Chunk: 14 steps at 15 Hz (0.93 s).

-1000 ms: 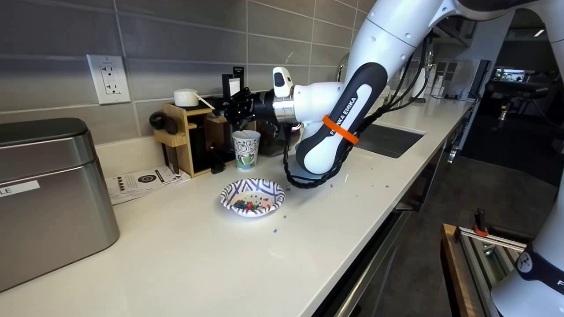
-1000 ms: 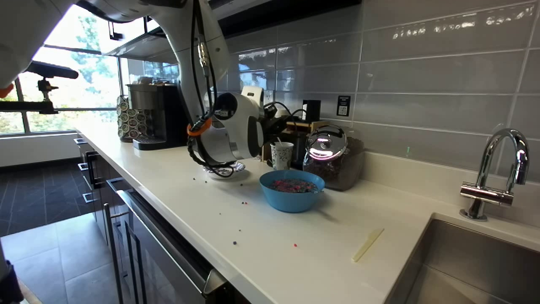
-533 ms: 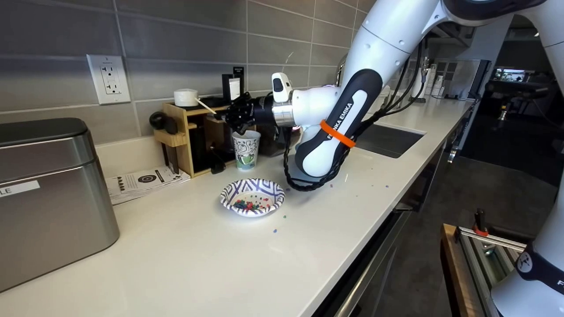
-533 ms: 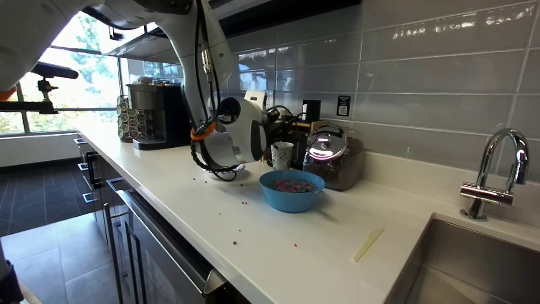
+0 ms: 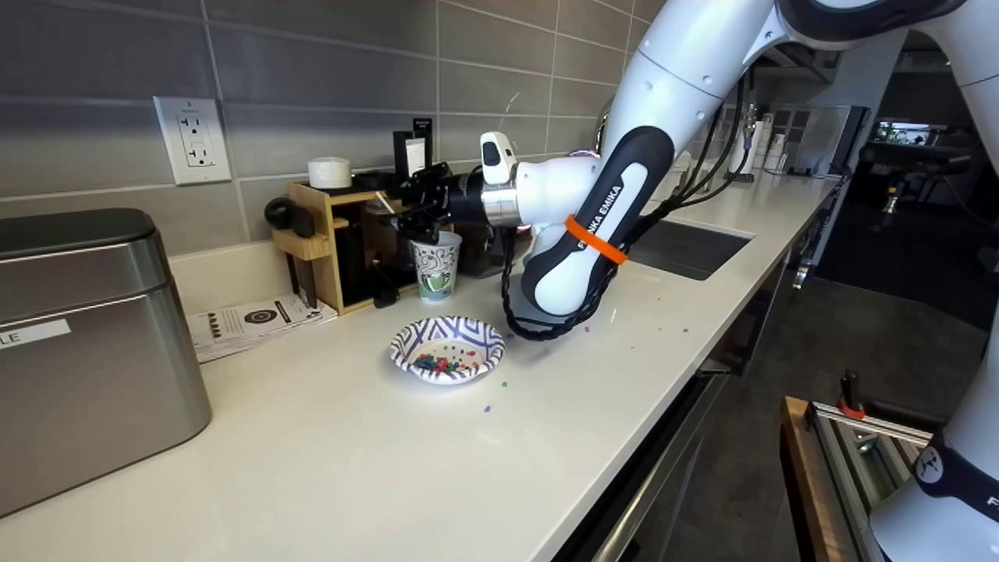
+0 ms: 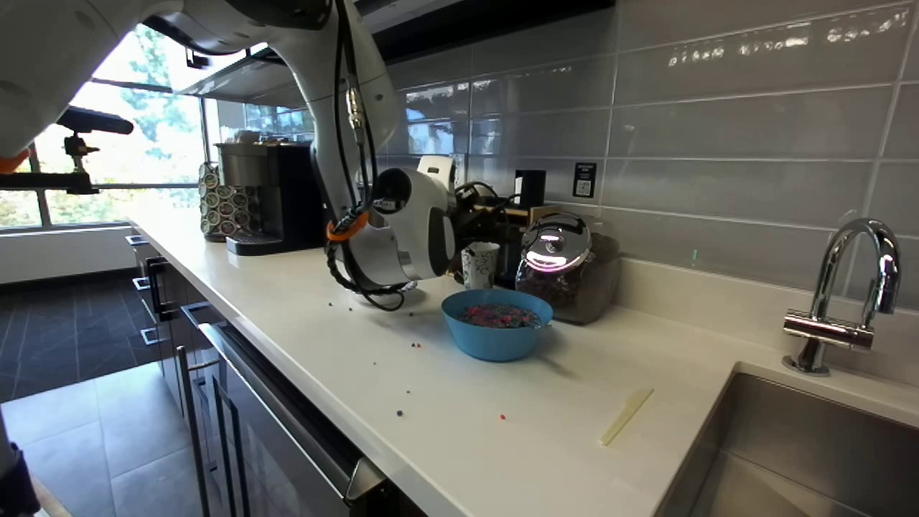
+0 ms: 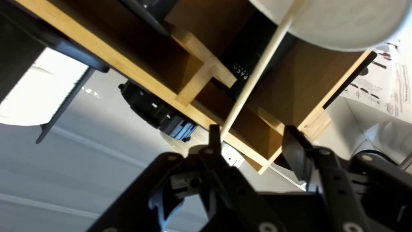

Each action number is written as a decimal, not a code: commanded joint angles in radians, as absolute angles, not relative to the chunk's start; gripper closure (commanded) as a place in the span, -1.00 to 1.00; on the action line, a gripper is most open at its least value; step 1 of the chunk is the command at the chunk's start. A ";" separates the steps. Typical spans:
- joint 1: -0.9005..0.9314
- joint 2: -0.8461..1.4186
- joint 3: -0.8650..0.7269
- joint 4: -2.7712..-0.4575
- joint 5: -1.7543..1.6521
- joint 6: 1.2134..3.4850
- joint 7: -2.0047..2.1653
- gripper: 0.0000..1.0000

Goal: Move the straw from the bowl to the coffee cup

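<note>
Jaws spread beside straw, straw slanted at coffee cup

Gripper: black, hard-edged linkages. Jaws parted; the two fingers stand far wider apart than the straw is thick.

Straw: pale, matte, straight, rod-thin. In the wrist view it reaches the inner side of the nine-o'clock finger (touching or just short of it, cannot tell). From there it runs toward one o'clock, crosses the cup's rim, blurs over the smooth pale inside and passes out of view.

Cup: white paper, tapered, upright, printed with dark scrolls and a teal-green motif. In an exterior view it stands at five o'clock from the fingertips. Wooden organizer: smooth blond boards, boxy compartments; there at ten o'clock from the cup.

Patterned bowl: shallow, flared, blue geometric print on white; near the cup at six o'clock, coloured bits inside. In an exterior view a blue bowl, plain, smooth, deeper, full of bits, stands between five and six o'clock from the cup; a flat, pale knife rests on the glossy counter at four o'clock from the blue bowl.

Counts: fingers, two; straw, one; paper cup, one; bowls, two; knife, one. Loose bits on the counter: too small to count surely.
</note>
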State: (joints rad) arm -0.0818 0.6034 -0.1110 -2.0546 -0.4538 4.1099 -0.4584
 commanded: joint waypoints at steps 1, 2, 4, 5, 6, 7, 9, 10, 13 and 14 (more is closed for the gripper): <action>-0.079 0.613 -0.130 -2.034 -0.483 4.121 -0.433 -0.68; -0.080 0.605 -0.129 -2.038 -0.486 4.120 -0.429 -0.82; -0.083 0.572 -0.128 -2.062 -0.499 4.104 -0.410 -1.00; -0.076 0.539 -0.130 -2.089 -0.480 4.070 -0.401 -1.00; -0.082 0.519 -0.125 -2.101 -0.499 4.063 -0.374 -1.00; -0.078 0.493 -0.128 -2.118 -0.485 4.049 -0.371 -1.00; -0.077 0.422 -0.125 -2.169 -0.476 3.979 -0.334 -1.00; -0.082 0.381 -0.119 -2.196 -0.486 3.936 -0.307 -1.00; -0.110 0.259 -0.084 -2.271 -0.556 3.831 -0.189 -1.00; -0.113 0.220 -0.082 -2.292 -0.589 3.796 -0.140 -1.00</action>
State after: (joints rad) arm -0.0853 0.3729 -0.1062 -2.1728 -0.4950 3.9124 -0.2666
